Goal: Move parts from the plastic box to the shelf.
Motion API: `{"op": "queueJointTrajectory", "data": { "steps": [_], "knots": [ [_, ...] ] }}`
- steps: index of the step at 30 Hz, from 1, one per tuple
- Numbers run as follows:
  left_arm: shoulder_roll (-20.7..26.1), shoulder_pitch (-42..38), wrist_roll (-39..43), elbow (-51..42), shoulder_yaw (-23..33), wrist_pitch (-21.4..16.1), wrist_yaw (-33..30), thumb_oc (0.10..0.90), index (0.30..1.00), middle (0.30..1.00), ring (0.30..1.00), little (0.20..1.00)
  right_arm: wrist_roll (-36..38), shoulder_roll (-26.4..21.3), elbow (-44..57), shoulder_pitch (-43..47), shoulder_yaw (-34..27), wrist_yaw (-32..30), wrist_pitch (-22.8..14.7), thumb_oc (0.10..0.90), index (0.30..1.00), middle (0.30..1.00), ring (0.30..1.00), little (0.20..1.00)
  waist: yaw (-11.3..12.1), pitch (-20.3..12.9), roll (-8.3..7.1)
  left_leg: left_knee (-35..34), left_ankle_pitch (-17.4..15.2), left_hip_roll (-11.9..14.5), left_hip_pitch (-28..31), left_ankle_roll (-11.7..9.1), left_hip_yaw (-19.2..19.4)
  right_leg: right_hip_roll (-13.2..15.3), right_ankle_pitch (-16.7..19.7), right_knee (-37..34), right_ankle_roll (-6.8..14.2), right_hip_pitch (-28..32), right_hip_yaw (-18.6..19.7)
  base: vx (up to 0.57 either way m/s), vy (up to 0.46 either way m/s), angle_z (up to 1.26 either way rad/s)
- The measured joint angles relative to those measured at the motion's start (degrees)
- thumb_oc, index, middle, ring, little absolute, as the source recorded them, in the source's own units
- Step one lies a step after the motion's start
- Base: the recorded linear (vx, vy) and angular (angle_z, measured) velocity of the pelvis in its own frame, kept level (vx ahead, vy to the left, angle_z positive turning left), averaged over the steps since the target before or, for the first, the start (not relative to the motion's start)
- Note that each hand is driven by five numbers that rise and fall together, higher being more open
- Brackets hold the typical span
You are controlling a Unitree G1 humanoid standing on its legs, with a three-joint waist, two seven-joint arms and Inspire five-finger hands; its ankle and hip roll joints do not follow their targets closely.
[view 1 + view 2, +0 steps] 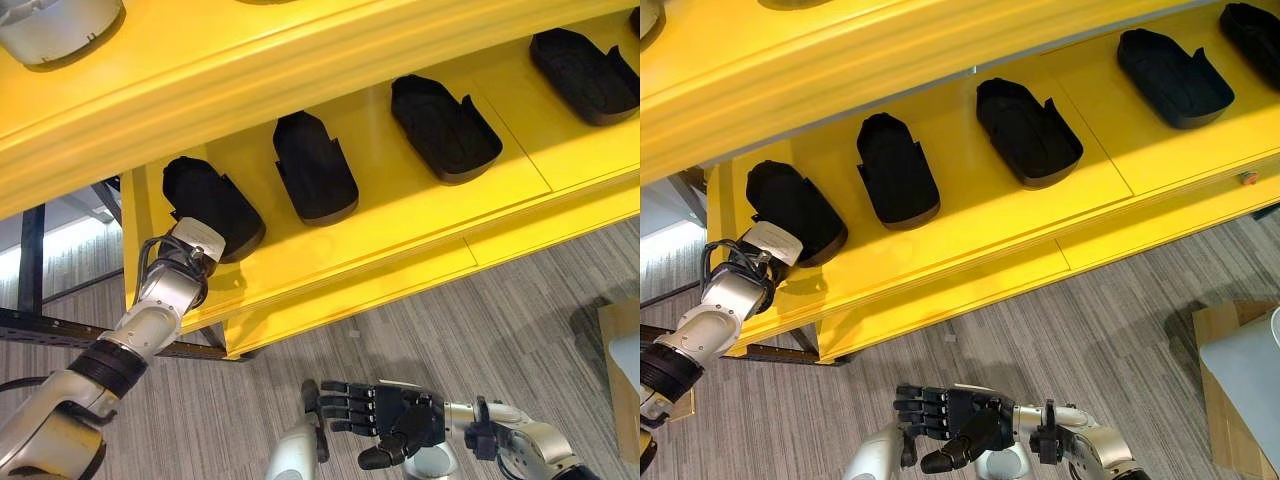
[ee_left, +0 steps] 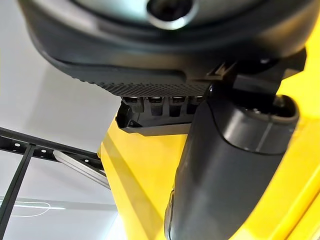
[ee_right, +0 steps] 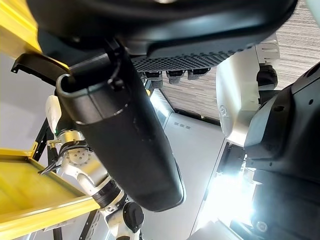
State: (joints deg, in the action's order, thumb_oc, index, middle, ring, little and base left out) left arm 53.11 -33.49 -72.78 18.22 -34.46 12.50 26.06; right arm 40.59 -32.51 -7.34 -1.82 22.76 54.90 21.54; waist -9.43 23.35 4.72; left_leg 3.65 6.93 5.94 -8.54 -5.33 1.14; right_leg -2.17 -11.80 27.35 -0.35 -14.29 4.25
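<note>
Lower centre of the frame, nearest: right hand [image 1: 400, 418], dark, held low over the grey striped floor [image 1: 480, 320], fingers extended, holding nothing.

Lower right edge: cardboard box [image 1: 1230, 385], partly in frame, contents not readable.

Left of frame: left arm rising from the lower left corner to the yellow shelf [image 1: 400, 215]. Left hand [image 1: 188, 250] is at the leftmost black part [image 1: 205, 200]; its fingers are hidden at or under the part, so grasp or release cannot be told.

Shelf tray, left to upper right: second black part [image 1: 312, 165], third black part [image 1: 443, 127], fourth black part [image 1: 585, 75], spaced apart in a diagonal row.

Upper left corner: grey round object [image 1: 55, 25] on the tier above.

Risk, judged: the leftmost part lies close to the shelf's left end. A withdrawal that snags it could drag it off the front lip or skew the row.
</note>
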Motion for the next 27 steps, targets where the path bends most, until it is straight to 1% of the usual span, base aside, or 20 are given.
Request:
{"op": "queueJointTrajectory", "data": {
  "steps": [9, 14, 18, 21, 23, 27],
  "knots": [
    [-0.01, 0.10, -0.31, -0.81, 0.00, -0.06, -0.32, 0.900, 1.000, 1.000, 1.000, 1.000, -0.07, -0.01, 0.00, -0.53, -1.14, 0.17, 0.09, 0.900, 1.000, 1.000, 1.000, 1.000, 0.06, 0.00, 0.01, 0.01, 0.09, -0.01, 0.05, -0.10, -0.02, -0.01, -0.01, 0.13, 0.01, -0.02, 0.01, 0.00, 0.000, 0.00],
    [0.00, 0.11, -0.68, -1.15, 0.00, -0.24, 1.00, 0.900, 1.000, 1.000, 1.000, 1.000, -0.08, 0.00, 0.00, -0.53, -1.26, 0.26, 0.16, 0.900, 1.000, 1.000, 1.000, 1.000, 0.05, -0.01, 0.00, 0.01, 0.16, -0.02, 0.05, -0.21, -0.01, -0.01, 0.00, 0.13, 0.01, -0.02, 0.03, 0.00, 0.000, 0.00],
    [-0.01, 0.19, -2.92, -1.04, 0.00, -0.30, 1.14, 0.900, 1.000, 1.000, 1.000, 1.000, -0.10, 0.06, 0.00, -0.53, -1.54, 0.38, 0.67, 0.900, 1.000, 1.000, 1.000, 1.000, 0.05, -0.01, 0.01, 0.00, 0.16, -0.05, 0.16, -0.21, 0.03, 0.02, -0.01, 0.10, 0.01, 0.08, 0.09, 0.00, 0.000, 0.00],
    [0.00, 0.18, -2.92, -0.10, 0.00, -0.29, 1.12, 0.900, 1.000, 1.000, 1.000, 1.000, -0.11, 0.04, 0.00, -0.56, -1.58, 0.38, 1.31, 0.900, 1.000, 1.000, 1.000, 1.000, -0.06, -0.01, 0.01, 0.01, 0.15, -0.07, 0.66, -0.20, 0.06, 0.01, -0.02, -0.02, 0.03, 0.61, 0.12, 0.00, 0.000, 0.00],
    [-0.01, 0.19, -2.91, -0.08, 0.00, -0.06, 0.73, 0.900, 1.000, 1.000, 1.000, 1.000, -0.12, 0.04, 0.00, -0.54, -1.59, 0.40, 1.34, 0.900, 1.000, 1.000, 1.000, 1.000, 0.02, -0.01, 0.01, 0.01, 0.10, -0.06, 0.77, -0.15, 0.06, 0.03, -0.04, -0.08, 0.04, 0.75, 0.12, 0.00, 0.000, 0.00],
    [-0.01, 0.30, -2.91, 1.20, 0.00, 0.13, -2.16, 0.900, 1.000, 1.000, 1.000, 1.000, -0.16, 0.04, 0.00, -0.71, -1.65, 0.79, 1.46, 0.900, 1.000, 1.000, 1.000, 1.000, -0.09, -0.01, 0.01, 0.01, 0.00, -0.10, 0.78, -0.01, 0.09, 0.07, -0.03, -0.06, 0.04, 0.75, 0.12, 0.00, 0.000, 0.00]
  ]
}}
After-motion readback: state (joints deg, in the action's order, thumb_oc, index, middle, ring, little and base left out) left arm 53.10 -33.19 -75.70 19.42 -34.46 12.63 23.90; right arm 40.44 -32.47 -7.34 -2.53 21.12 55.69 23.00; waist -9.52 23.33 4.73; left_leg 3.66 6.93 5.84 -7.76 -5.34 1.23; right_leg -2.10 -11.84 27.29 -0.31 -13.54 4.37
